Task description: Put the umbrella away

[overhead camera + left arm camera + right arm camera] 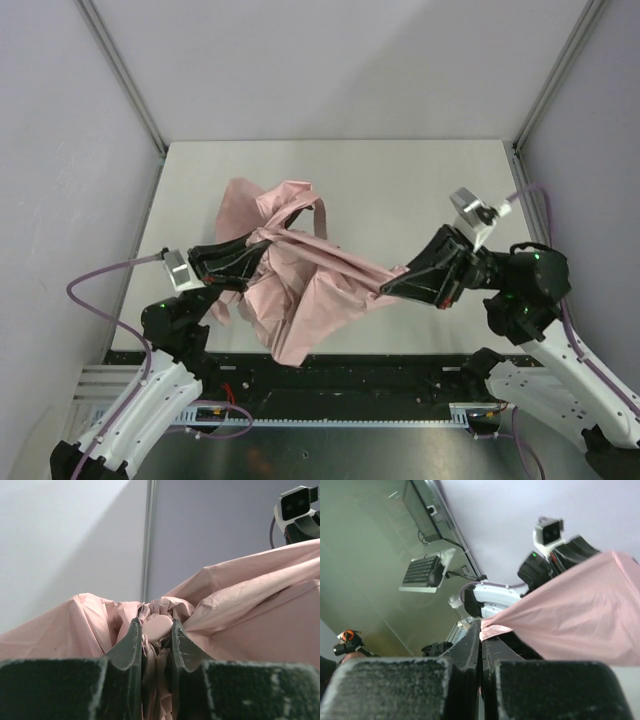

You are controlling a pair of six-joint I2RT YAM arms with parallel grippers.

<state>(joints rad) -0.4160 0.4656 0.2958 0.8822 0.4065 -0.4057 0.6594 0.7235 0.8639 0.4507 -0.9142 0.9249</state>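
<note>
White counter (400,180), grey walls (60,150); left gripper (262,245) jaws clamp the bunched umbrella (300,300) at 9 o'clock, right gripper (388,290) jaws pinch its fabric at 3.

No readable text, labels, brands or numbers in any view.

A robotics lab is indicated: a white desk (420,180) is enclosed by plain grey panels (330,60) and aluminium posts (120,75), and a keyboard (421,571) and monitor (421,506) are seen beyond the cell.
</note>
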